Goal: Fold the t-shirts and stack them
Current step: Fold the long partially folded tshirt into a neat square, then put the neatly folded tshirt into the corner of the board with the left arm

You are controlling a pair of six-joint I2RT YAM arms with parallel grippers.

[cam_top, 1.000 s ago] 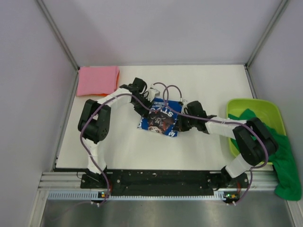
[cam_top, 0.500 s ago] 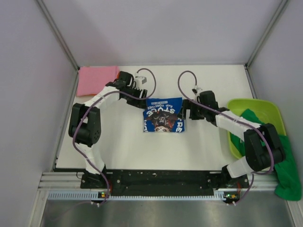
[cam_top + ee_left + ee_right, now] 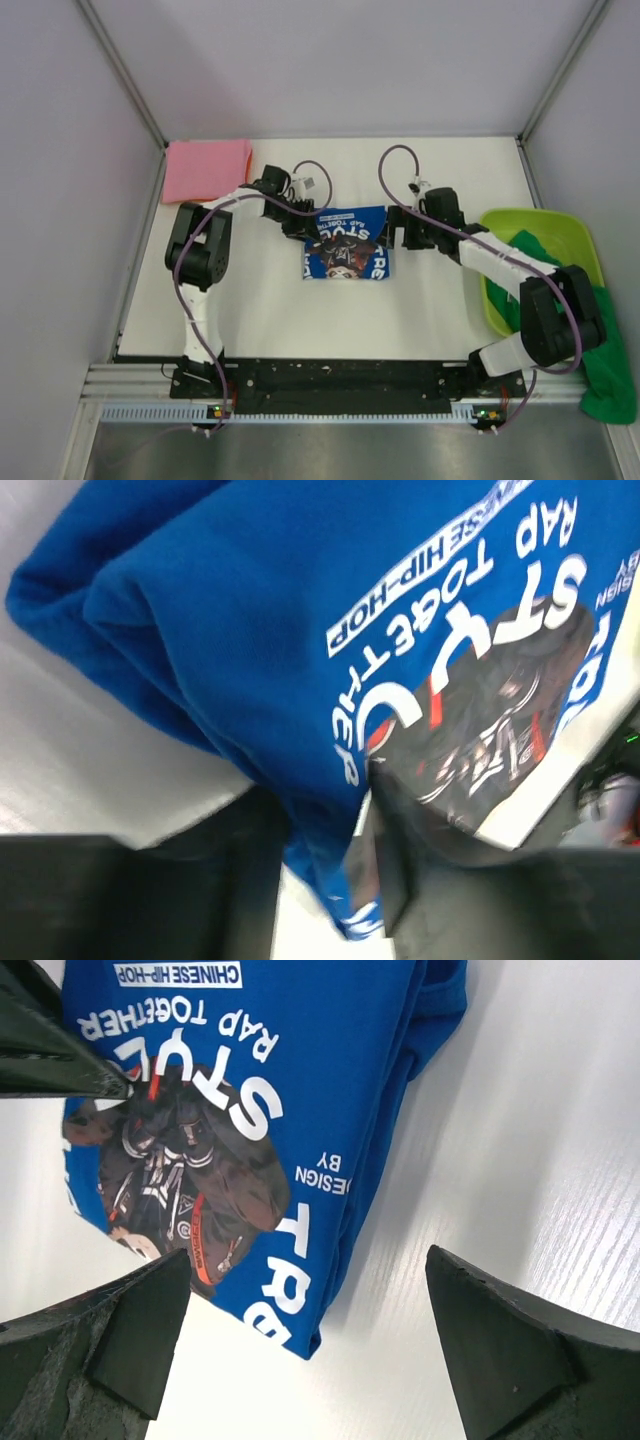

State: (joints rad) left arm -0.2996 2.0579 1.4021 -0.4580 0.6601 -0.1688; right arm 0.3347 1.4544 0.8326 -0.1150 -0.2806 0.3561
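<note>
- L gripper (image 3: 325, 830) is pinching edge of blue shirt (image 3: 250, 620), jaws nearly closed w/ cloth bunching between them.
- R gripper (image 3: 308, 1255) is gaping wide, gripping nothing; shirt corner is lying between its jaws on table (image 3: 520, 1110).
- Pink shirt (image 3: 207, 170) is lying well off L jaws' outer side.

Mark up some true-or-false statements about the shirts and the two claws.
1. The blue t-shirt lies folded, print up, mid-table. True.
2. The pink t-shirt sits on top of the blue one. False: it lies apart from it, at the far left corner.
3. The right claw is clamped on the blue t-shirt. False: it is open, fingers wide apart, gripping nothing.
4. Blue cloth sits between the fingers of the left claw. True.
5. The green t-shirt lies flat at mid-table. False: it hangs over the edge of the lime-green tub on the right.
</note>
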